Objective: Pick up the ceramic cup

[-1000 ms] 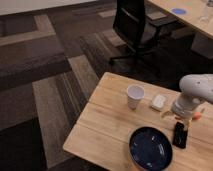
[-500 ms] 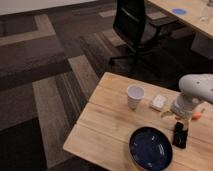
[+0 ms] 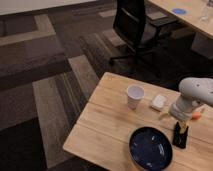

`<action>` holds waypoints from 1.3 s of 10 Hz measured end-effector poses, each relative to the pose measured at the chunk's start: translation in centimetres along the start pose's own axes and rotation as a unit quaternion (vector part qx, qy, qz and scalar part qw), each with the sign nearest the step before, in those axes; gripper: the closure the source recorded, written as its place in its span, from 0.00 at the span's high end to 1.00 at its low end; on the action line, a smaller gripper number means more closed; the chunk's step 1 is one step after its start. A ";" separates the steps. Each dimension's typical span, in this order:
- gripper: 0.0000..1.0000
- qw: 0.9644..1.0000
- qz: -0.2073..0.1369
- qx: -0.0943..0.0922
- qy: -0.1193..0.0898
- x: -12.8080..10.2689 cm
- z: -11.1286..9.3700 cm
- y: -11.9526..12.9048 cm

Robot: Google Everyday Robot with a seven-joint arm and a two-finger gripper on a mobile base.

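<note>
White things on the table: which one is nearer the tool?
The flat white block, low and rectangular; the taller ceramic cup stands farther off. The tool hangs beside the dark blue plate.

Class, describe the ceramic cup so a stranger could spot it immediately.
Find the wooden table in the foreground. On it stands the ceramic cup, left of a flat white block and behind the dark blue plate; the end effector hangs further right. Only the cup is tall, white and tapered.

The white arm (image 3: 196, 93) comes in from the right edge of the frame at mid-height and bends down through a pale wrist (image 3: 181, 111). Below it, the pale pincer (image 3: 180, 136) hangs at the lower right (pointing straight down).
</note>
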 end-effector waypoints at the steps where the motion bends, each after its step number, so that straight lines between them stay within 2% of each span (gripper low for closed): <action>1: 0.65 1.000 0.006 0.009 -0.012 -1.1 0.0 -1.6; 2: 0.65 1.000 0.008 0.007 -0.016 -1.5 0.1 -2.2; 4: 0.65 1.000 -0.004 -0.005 -0.010 -1.2 0.7 -3.3; 5: 0.65 1.000 -0.027 -0.015 0.001 -0.5 1.3 -3.1; 7: 0.65 0.999 -0.045 -0.018 0.004 -0.1 1.9 -3.5; 10: 0.65 0.998 -0.061 -0.013 -0.005 -0.5 1.8 -4.3; 13: 0.65 0.996 -0.086 -0.025 -0.013 -0.9 2.9 -4.2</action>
